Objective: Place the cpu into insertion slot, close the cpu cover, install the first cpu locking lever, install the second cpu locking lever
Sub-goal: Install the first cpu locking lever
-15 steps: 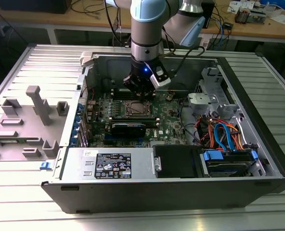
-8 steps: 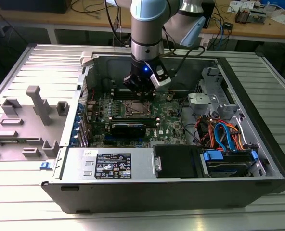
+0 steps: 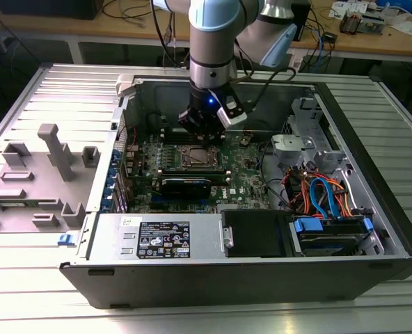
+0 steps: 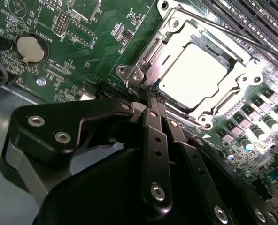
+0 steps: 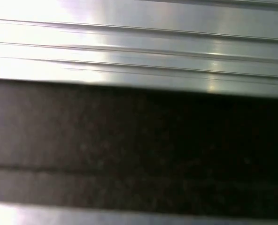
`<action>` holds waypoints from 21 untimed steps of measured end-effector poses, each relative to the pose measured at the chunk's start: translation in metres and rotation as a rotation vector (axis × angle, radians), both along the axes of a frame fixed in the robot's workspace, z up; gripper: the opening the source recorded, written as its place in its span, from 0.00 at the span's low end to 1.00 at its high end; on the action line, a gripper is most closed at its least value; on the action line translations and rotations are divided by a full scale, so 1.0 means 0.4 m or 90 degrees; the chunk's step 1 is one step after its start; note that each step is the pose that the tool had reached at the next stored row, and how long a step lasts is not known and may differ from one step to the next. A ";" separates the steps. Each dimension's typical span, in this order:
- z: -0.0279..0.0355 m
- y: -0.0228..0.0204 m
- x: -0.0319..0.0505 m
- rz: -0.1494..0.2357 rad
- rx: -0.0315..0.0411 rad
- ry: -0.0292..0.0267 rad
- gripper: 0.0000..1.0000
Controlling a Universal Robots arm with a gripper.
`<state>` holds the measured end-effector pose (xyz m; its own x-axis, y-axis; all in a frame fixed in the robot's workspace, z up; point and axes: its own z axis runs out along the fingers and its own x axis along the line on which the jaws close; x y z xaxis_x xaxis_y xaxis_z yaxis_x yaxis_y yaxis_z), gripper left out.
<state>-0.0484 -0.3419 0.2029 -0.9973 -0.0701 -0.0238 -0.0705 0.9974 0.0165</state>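
The gripper (image 4: pixel 154 101) is hanging just beside the slot (image 4: pixel 143 70), its fingers (image 4: pixel 150 129) pressed together on nothing. The cpu (image 4: pixel 193 75) is sitting in the slot, the cover (image 4: pixel 242 70) lying flat around it.

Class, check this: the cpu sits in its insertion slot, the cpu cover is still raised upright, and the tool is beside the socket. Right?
Not quite. In the second wrist view the cpu cover lies flat over the cpu, not upright. The cpu sits in the insertion slot, with the tool beside it.
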 end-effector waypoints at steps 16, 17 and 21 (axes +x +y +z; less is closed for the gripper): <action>0.010 -0.001 0.000 0.000 0.0152 -0.0001 0.11; 0.010 -0.003 0.000 0.000 0.0152 -0.0001 0.11; 0.010 -0.010 0.000 0.000 0.0152 -0.0001 0.11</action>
<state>-0.0484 -0.3458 0.2070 -0.9973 -0.0694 -0.0256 -0.0704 0.9967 0.0403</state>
